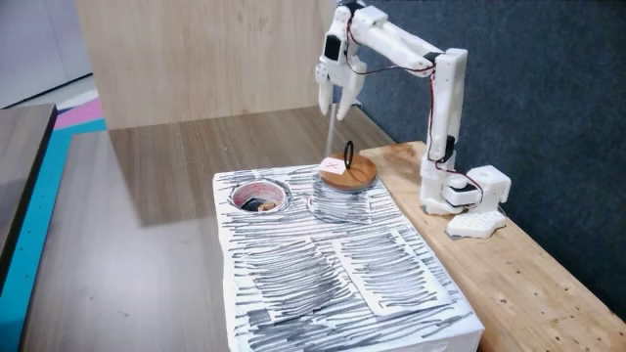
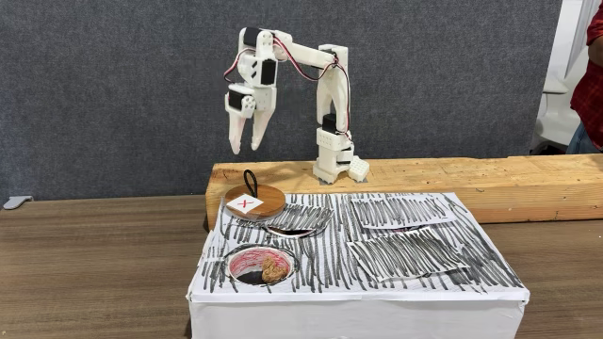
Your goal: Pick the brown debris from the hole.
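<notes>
The hole (image 1: 241, 190) (image 2: 235, 260), dark with a pinkish-white rim, sits in the top of a white box scribbled with black stripes (image 1: 323, 274) (image 2: 415, 254). The brown debris (image 1: 262, 204) (image 2: 273, 270), a small tan lumpy wad, lies inside it. My white gripper (image 1: 332, 110) (image 2: 246, 148) hangs high in the air, fingers pointing down and open, holding nothing. It is above the round wooden disc with a black loop handle (image 1: 348, 173) (image 2: 254, 201), well away from the hole.
The disc rests partly over a grey-scribbled ring (image 1: 337, 204) (image 2: 300, 221) beside the hole. The arm's base (image 1: 458, 191) (image 2: 334, 165) stands on a wooden beam (image 1: 518, 264) (image 2: 452, 184) behind the box. A person's sleeve (image 2: 590, 75) shows at the right edge.
</notes>
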Controlling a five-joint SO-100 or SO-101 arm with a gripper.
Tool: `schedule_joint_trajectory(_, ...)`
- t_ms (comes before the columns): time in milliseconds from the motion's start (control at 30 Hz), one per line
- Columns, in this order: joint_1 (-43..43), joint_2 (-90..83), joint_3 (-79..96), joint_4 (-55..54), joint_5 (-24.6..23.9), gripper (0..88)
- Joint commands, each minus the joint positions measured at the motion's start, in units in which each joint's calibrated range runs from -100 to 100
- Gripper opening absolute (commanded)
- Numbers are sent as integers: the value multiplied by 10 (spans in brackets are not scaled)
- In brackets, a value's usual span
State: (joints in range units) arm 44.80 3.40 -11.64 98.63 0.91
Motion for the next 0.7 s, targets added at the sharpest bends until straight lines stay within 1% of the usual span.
schedule_joint_trajectory(0,10,-12,38,2,3,232)
schedule_joint_trajectory(300,70,-11,89,1,4,230)
schedule_joint_trajectory(667,64,-1,95,0,4,229)
